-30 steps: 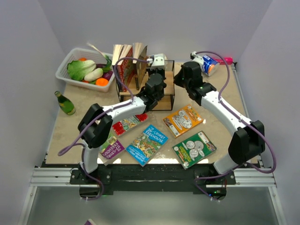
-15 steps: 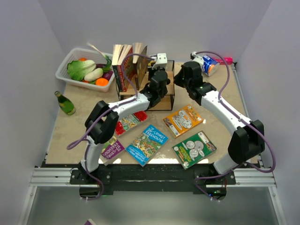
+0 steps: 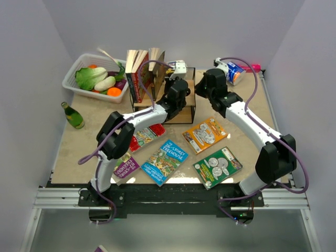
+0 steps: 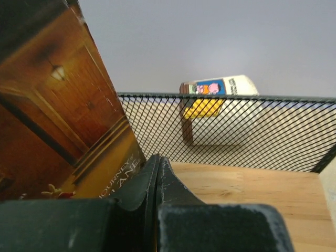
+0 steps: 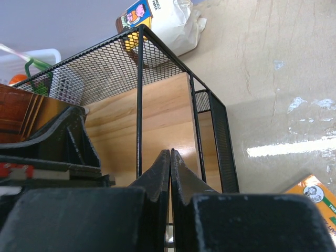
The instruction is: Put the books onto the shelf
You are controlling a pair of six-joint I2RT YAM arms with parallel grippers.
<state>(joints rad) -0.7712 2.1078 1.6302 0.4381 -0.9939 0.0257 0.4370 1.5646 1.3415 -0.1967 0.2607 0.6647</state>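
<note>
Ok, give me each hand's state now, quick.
Left hand: closed, empty, beside the brown book.
Right hand: closed, empty, at the mesh end of the shelf.

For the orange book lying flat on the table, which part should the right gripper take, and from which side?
The orange book lies flat, cover up, so only its thin edges can be pinched. I would probably take the far-right edge, which has no other book beside it. The right gripper, now shut, should open and come in low from that side.

Lab booth, probably: bare pale walls (image 3: 26, 79)
</note>
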